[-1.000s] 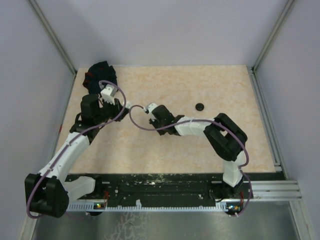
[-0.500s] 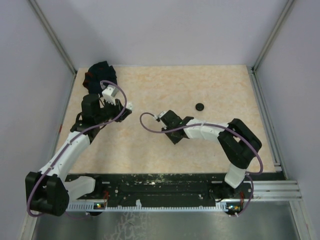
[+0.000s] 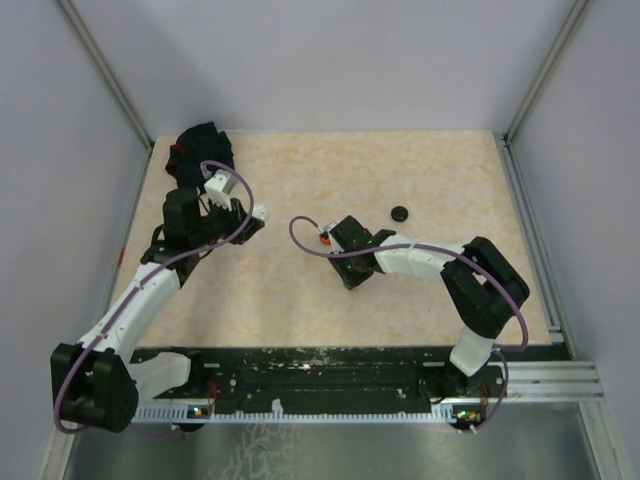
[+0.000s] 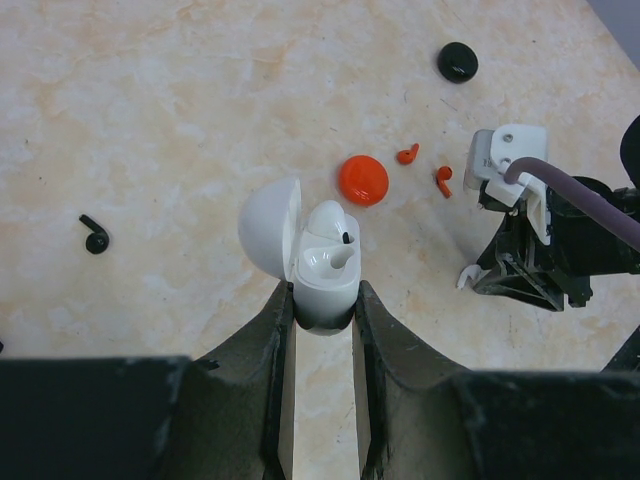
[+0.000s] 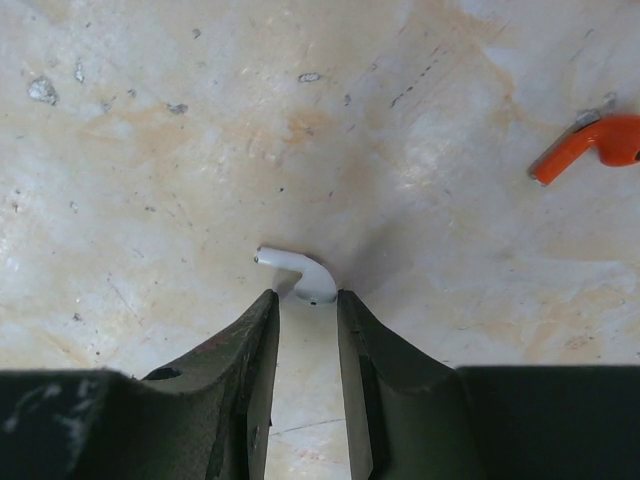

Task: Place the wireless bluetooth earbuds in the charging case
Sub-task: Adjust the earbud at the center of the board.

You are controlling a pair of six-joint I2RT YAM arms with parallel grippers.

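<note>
My left gripper (image 4: 322,295) is shut on the white charging case (image 4: 325,265), whose lid stands open. A white earbud (image 4: 327,218) sits inside it. In the top view this gripper (image 3: 250,215) hangs over the table's left half. My right gripper (image 5: 305,295) is down at the table, open by a narrow gap. A second white earbud (image 5: 300,275) lies on the surface right at its fingertips, not clamped. Two red earbuds (image 4: 407,154) (image 4: 443,178) lie beside a red disc (image 4: 362,180). A black earbud (image 4: 95,235) lies alone further left.
A black disc (image 3: 400,212) lies right of the right gripper (image 3: 347,278). A black fabric bundle (image 3: 200,150) fills the far left corner. Grey walls with metal rails enclose the table. One red earbud (image 5: 590,145) shows at the right wrist view's upper right.
The right gripper drew back from the case in the left gripper, moved right and stayed low over the table. Its jaws parted a little. The left arm stayed still.
</note>
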